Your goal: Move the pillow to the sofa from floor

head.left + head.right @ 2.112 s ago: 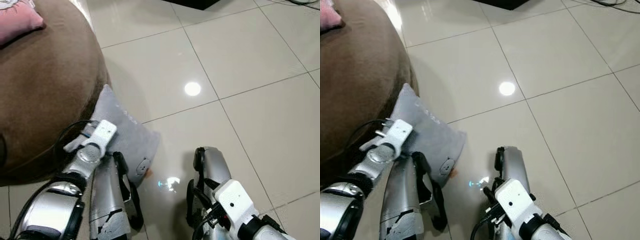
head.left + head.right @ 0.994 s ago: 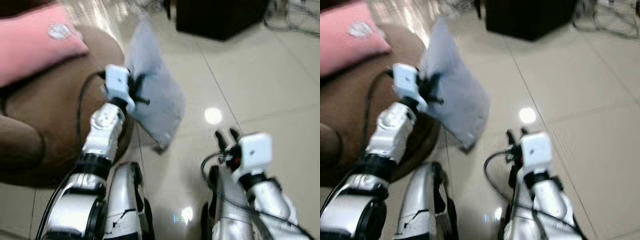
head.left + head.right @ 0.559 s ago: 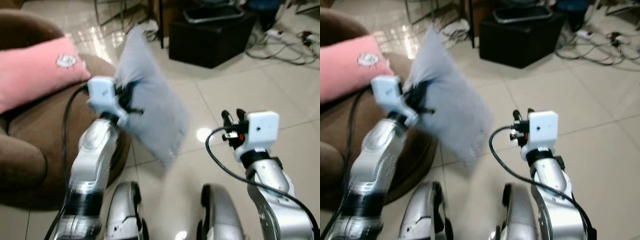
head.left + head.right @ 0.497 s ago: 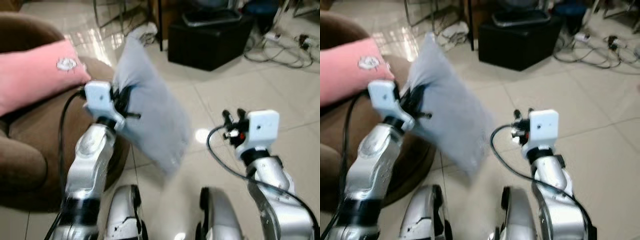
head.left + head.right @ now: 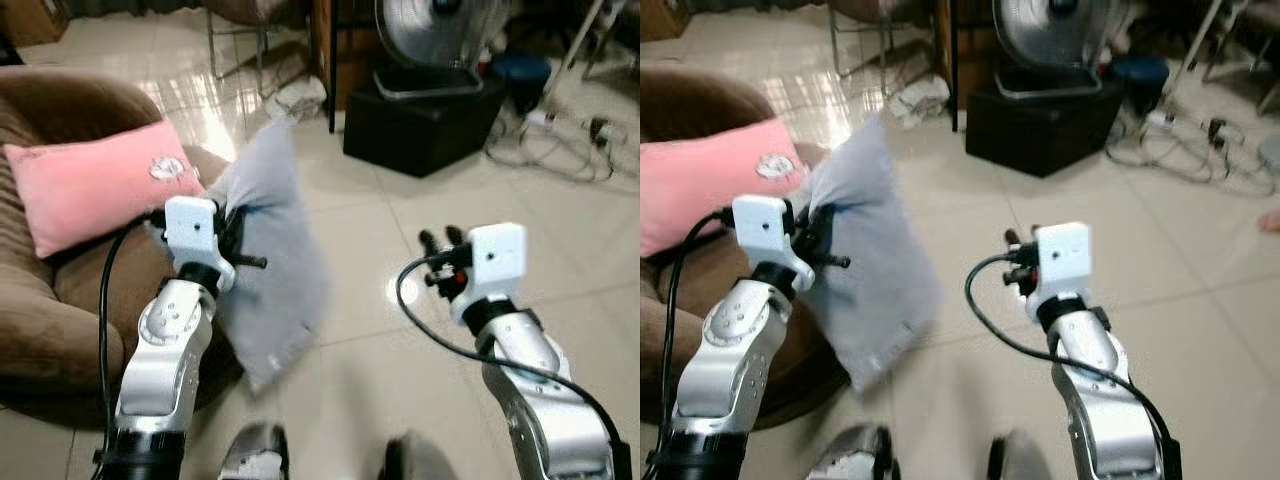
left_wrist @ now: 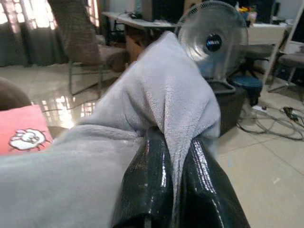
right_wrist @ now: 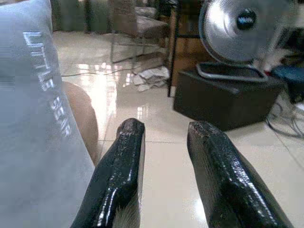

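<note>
The lower corner of the grey pillow [image 5: 268, 275] is blurred, and the left end effector [image 6: 172, 152] is partly buried in its fabric. That end effector is clamped on a fold at the pillow's upper edge; the pillow hangs in the air, off the floor [image 5: 370, 350], just beside the rounded front edge of the brown sofa [image 5: 60, 290]. A pink cushion [image 5: 95, 195] lies on the sofa seat, near the pillow. The right end effector [image 7: 164, 156] holds nothing, its fingers parted, on the side of the pillow away from the sofa. Beyond the pillow, open tile runs to a black box [image 5: 420, 125] carrying a fan [image 5: 435, 30].
</note>
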### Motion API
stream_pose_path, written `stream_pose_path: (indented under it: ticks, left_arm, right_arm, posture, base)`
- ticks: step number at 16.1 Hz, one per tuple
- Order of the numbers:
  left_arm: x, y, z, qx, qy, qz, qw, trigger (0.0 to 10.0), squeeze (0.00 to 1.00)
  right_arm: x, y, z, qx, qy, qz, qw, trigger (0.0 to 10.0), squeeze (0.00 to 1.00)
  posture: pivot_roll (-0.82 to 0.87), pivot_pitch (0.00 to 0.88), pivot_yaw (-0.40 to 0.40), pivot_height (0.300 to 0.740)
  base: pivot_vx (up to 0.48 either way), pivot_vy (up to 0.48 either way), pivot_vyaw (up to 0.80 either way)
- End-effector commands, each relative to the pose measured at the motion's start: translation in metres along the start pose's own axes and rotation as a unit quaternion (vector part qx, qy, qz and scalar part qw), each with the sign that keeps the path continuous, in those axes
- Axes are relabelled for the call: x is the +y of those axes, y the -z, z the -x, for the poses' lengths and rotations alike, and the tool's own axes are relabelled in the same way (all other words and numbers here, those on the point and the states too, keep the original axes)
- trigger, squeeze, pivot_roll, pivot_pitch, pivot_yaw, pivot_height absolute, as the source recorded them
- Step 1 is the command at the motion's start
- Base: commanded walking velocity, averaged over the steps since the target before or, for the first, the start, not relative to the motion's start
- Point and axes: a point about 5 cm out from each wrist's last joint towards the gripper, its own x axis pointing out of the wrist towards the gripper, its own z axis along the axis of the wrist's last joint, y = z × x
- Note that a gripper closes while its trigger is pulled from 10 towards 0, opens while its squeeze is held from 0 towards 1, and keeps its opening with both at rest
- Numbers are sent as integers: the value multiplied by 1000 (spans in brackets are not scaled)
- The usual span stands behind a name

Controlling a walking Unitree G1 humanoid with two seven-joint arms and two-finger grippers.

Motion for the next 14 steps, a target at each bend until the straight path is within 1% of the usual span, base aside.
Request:
stream_pose_path:
  ticks: [1,2,3,4,5,6,8,9,10,11,12,13,14]
  left_arm:
    - [-1,-8,-1,-18,-4,-7,1000,10000,0]
    - [-4,-14,-1,-29,5,-23,999,10000,0]
    - [-6,-16,-2,-37,8,-26,999,10000,0]
    - [-7,-17,-3,-35,13,-45,998,10000,0]
    - [-9,-18,-4,-35,18,-57,998,10000,0]
    - [-12,-19,-7,-43,33,-80,995,10000,0]
    - [-16,-19,-12,-41,49,-64,996,10000,0]
    - [-19,-18,-16,-38,57,-66,995,10000,0]
    - [-19,-17,-17,-37,59,-65,996,10000,0]
    - [-22,-18,-23,-36,64,-67,995,10000,0]
    - [-23,-19,-24,-37,65,-65,995,10000,0]
    - [-24,-19,-25,-39,67,-62,995,10000,0]
    - [-24,-20,-25,-40,67,-61,995,10000,0]
  right_arm:
    - [0,0,-2,-1,-9,-2,1000,10000,0]
    - [-1,2,-6,1,-19,5,1000,10000,0]
    - [-1,4,-8,3,-20,6,1000,10000,0]
    - [-2,7,-10,4,-14,7,1000,10000,0]
    - [-4,8,-10,-1,-5,11,1000,10000,0]
    - [-8,13,-10,8,25,24,999,10000,0]
    - [-9,15,-6,6,39,16,999,10000,0]
    - [-9,15,-4,7,37,38,999,10000,0]
    - [-8,15,-4,8,35,45,998,10000,0]
    - [-8,16,-2,8,39,45,998,10000,0]
    - [-8,17,-2,8,40,44,998,10000,0]
    - [-5,18,-1,10,29,44,999,10000,0]
    - [-1,20,-1,16,6,47,999,10000,0]
  posture:
    - [0,28,-23,740]
    - [17,29,-39,740]
    - [23,28,-43,740]
    - [28,23,-40,740]
    - [28,23,-40,740]
    - [24,20,-26,740]
    - [8,22,4,740]
    - [2,22,13,740]
    - [2,22,13,740]
    - [-5,18,27,740]
    - [-4,17,29,740]
    - [-3,21,28,740]
    - [-1,21,26,740]
  base:
    - [0,0,0]
    - [0,0,0]
    - [0,0,0]
    - [0,0,0]
    - [0,0,0]
    - [0,0,0]
    - [326,0,0]
    - [375,0,0]
    - [375,0,0]
    - [375,0,800]
    - [379,0,800]
    - [379,0,800]
    - [379,0,800]
